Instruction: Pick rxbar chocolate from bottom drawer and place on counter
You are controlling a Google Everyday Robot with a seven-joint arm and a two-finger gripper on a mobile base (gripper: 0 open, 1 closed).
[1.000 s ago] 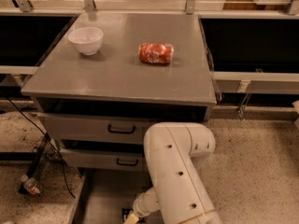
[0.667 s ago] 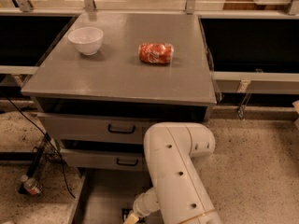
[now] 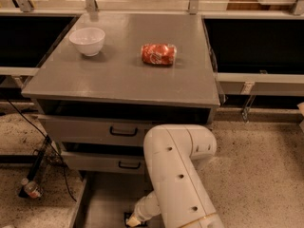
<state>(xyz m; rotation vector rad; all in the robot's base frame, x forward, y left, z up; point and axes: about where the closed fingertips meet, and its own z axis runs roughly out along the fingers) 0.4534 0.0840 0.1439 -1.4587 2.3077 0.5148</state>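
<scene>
In the open bottom drawer [image 3: 102, 201], a dark sliver at the lower edge, likely the rxbar chocolate [image 3: 128, 218] (light, flat, slick-wrapped, best pinched across its narrow width), lies right at the gripper [image 3: 136, 221] – whose opening and hold I cannot tell.

Open bottom drawer [image 3: 102, 201] (end effector [image 3: 132, 220] inside)

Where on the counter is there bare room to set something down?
The counter is bare across its front half, from the white bowl and the red can to the front edge; the gap between those two is free too. Crowded: the bottom drawer, where the arm and the gripper reach in.
</scene>
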